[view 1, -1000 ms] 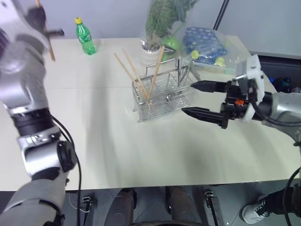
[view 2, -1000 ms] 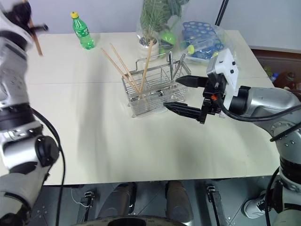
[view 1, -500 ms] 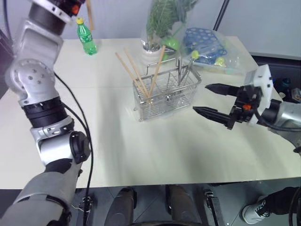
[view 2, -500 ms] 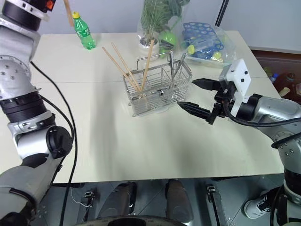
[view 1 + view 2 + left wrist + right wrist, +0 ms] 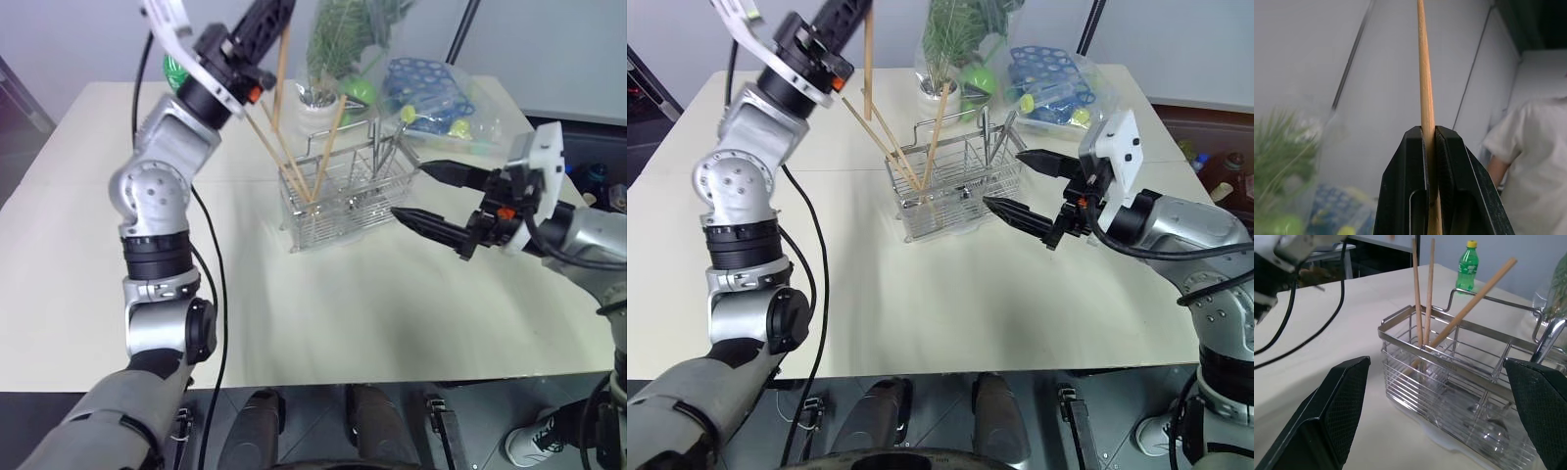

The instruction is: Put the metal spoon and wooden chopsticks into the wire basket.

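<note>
Above the wire basket (image 5: 343, 191), I am bringing my left pincer (image 5: 263, 20) across, pinching the last of the wooden chopsticks (image 5: 281, 59), ready to drop; my right pincer (image 5: 436, 196) is waiting spread beside it.

Big cream table (image 5: 323, 323) takes up most of the room, plain pale wall (image 5: 98, 39) behind its far edge. Grey floor (image 5: 1097, 411) shows past the tabletop's near edge.
</note>
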{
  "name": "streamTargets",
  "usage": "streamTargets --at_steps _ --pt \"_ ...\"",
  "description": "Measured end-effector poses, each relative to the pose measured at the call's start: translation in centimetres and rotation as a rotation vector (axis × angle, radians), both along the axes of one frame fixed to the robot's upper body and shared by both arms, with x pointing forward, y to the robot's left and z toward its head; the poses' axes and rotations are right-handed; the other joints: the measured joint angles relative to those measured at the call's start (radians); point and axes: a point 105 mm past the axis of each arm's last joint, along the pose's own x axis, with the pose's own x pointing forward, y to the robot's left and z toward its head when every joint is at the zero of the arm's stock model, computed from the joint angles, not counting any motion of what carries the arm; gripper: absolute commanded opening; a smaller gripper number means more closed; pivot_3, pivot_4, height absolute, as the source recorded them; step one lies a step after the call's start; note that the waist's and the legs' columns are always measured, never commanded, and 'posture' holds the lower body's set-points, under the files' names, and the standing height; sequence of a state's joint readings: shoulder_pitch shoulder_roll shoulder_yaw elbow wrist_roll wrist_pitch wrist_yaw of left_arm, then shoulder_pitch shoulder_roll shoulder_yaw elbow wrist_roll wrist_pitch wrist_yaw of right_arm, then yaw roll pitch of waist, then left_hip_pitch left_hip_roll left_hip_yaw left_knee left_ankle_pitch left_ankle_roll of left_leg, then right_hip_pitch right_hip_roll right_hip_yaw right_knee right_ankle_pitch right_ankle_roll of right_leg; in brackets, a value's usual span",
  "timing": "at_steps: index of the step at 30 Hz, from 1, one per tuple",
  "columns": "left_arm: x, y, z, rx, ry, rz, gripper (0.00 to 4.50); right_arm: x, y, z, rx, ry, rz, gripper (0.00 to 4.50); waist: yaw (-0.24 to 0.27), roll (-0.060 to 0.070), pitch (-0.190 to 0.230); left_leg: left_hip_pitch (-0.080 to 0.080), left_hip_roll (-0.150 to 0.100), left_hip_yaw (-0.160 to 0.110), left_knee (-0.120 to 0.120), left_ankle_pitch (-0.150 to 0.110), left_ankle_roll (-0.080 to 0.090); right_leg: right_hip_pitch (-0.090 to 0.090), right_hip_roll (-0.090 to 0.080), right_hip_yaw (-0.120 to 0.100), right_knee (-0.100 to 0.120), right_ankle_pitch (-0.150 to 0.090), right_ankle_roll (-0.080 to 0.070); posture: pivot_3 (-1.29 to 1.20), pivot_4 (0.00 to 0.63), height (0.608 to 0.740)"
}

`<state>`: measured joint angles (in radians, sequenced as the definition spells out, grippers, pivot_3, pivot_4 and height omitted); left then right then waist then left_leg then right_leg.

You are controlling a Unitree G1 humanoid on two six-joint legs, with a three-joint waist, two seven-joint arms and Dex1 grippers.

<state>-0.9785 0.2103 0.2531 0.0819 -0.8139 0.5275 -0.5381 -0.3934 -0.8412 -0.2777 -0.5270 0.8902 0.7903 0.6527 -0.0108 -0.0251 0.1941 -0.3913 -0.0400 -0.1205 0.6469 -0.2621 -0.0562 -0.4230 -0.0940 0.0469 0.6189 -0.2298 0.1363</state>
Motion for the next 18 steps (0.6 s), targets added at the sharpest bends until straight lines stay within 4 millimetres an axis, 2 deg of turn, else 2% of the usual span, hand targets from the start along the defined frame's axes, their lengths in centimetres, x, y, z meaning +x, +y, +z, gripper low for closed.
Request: streamTargets --at_steps 6,18 --pt "0.8 -0.9 -2.9 0.018 0.048 0.016 0.07 0.4 -0.4 -0.1 0.016 0.007 -0.030 4.50 -0.001 0.000 0.000 0.000 0.000 0.000 0.000 0.000 0.000 0.000 0.000 0.000 0.000 0.000 0.000 0.00 0.150 0.740" --pt "1.5 -1.8 -5.2 0.049 0.060 0.039 0.07 0.8 -0.4 -0.1 0.051 0.004 -0.071 4.50 0.001 0.000 0.000 0.000 0.000 0.000 0.000 0.000 0.001 0.000 0.000 0.000 0.000 0.000 0.000 0.00 0.150 0.740"
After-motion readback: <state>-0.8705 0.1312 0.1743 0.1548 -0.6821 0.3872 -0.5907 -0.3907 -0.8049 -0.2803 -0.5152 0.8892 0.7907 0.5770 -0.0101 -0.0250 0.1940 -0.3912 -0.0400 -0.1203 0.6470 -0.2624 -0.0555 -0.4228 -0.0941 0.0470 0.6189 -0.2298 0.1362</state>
